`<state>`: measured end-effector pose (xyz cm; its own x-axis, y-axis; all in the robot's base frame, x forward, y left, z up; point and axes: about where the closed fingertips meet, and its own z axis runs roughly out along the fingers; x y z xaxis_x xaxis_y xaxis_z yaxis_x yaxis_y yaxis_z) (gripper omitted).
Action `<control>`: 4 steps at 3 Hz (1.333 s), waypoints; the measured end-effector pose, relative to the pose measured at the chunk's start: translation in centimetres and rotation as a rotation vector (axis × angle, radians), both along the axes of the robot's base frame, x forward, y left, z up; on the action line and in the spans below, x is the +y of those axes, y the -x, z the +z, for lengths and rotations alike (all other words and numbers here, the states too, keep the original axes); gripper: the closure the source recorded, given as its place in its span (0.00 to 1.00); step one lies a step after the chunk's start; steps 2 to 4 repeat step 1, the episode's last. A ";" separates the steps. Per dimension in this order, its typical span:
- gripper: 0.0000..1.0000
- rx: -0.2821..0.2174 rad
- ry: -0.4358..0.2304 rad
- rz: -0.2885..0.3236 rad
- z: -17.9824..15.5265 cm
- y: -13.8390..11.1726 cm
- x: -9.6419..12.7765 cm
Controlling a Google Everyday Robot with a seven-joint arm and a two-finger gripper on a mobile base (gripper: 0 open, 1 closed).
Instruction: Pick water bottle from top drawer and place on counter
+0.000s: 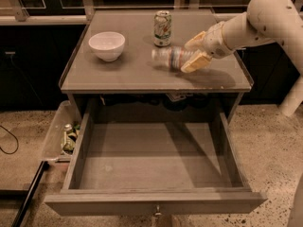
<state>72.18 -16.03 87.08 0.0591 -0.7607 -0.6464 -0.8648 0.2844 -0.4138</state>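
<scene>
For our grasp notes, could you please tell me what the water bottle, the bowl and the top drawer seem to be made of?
The water bottle, lying sideways at the pincer on the counter: clear plastic, see-through and ribbed. The bowl: probably glazed ceramic, white and glossy. The top drawer: apparently matte grey-brown wood or laminate, no shine.

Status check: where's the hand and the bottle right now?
Copy: hand opening at water bottle, over the counter. Bottle lying sideways. Soda can just behind it; top drawer open.
</scene>
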 end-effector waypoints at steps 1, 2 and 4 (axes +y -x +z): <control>0.00 0.000 0.000 0.000 0.0 0.0 0.0; 0.00 0.000 0.000 0.000 0.0 0.0 0.0; 0.00 0.000 0.000 0.000 0.0 0.0 0.0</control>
